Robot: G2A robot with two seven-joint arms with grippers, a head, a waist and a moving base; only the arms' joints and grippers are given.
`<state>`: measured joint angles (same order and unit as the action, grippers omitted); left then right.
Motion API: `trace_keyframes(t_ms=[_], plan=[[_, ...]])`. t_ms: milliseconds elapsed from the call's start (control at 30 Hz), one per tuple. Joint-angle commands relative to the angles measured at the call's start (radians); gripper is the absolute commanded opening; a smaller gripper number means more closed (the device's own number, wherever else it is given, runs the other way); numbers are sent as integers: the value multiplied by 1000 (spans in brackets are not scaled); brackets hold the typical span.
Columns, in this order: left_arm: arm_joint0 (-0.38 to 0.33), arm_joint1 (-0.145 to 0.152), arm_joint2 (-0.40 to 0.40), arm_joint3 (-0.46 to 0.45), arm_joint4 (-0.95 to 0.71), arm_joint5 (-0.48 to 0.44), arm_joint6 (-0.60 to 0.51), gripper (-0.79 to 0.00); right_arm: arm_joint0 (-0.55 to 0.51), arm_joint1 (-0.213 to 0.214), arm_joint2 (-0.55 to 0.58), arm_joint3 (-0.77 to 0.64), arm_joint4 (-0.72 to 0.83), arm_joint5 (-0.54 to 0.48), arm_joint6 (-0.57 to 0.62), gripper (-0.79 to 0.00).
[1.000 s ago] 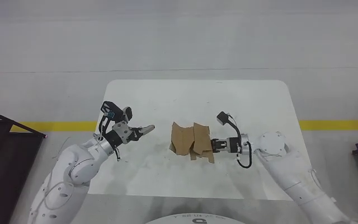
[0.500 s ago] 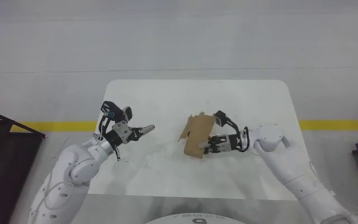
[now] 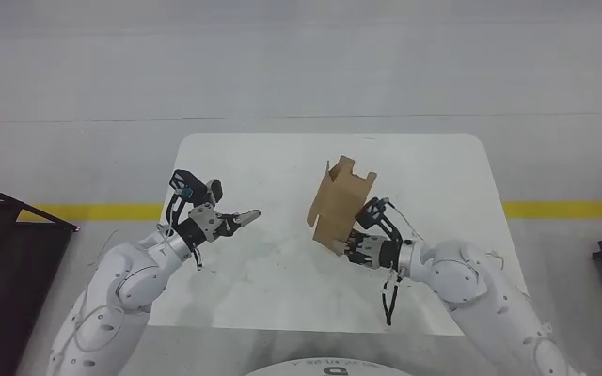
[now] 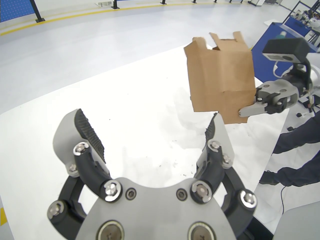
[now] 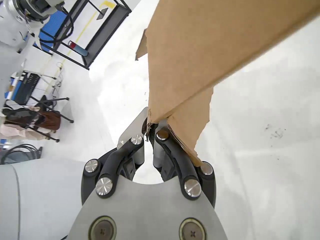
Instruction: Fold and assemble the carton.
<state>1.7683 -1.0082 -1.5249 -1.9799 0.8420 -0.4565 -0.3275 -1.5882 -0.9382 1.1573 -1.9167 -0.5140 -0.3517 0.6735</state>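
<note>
A brown cardboard carton (image 3: 339,202) stands tilted above the middle of the white table (image 3: 282,291), opened into a box shape with flaps sticking up at its far end. My right gripper (image 3: 350,246) is shut on a lower flap of the carton (image 5: 200,51), and its fingers (image 5: 160,138) pinch the cardboard edge. In the left wrist view the carton (image 4: 220,76) hangs clear of the tabletop with the right gripper (image 4: 252,109) under its corner. My left gripper (image 3: 246,218) stands open over the left part of the table, apart from the carton, with nothing between its fingers (image 4: 87,131).
The table (image 4: 125,96) has a rounded far edge. A black frame (image 3: 28,226) stands off its left side and a yellow floor line (image 3: 555,209) runs behind. A person's legs (image 4: 297,156) show past the right edge.
My right gripper has lifted the carton off the table and turned it from lying flat to tilted upright, opening it into a box. The right arm swung nearer. The left arm has stayed still.
</note>
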Motion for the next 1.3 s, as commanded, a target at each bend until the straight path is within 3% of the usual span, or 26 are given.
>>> trace_keyframes(t_ms=[0,267,500,767,1267], plan=[[0,0,0,0,0,0,0,0,-2,0,1,3,32,0,-1,-785],[0,0,0,0,0,0,0,0,1,-1,0,-2,19,-5,-12,-785],[-6,-2,10,7,-25,-6,11,0,1,1,-36,-52,-344,-112,-145,-785],[-32,-1,38,27,-94,-79,-41,0,-16,4,-68,-83,-561,-223,-268,-785],[-87,1,134,35,-179,-199,-143,0,15,-1,-108,-88,-567,-255,-235,-785]])
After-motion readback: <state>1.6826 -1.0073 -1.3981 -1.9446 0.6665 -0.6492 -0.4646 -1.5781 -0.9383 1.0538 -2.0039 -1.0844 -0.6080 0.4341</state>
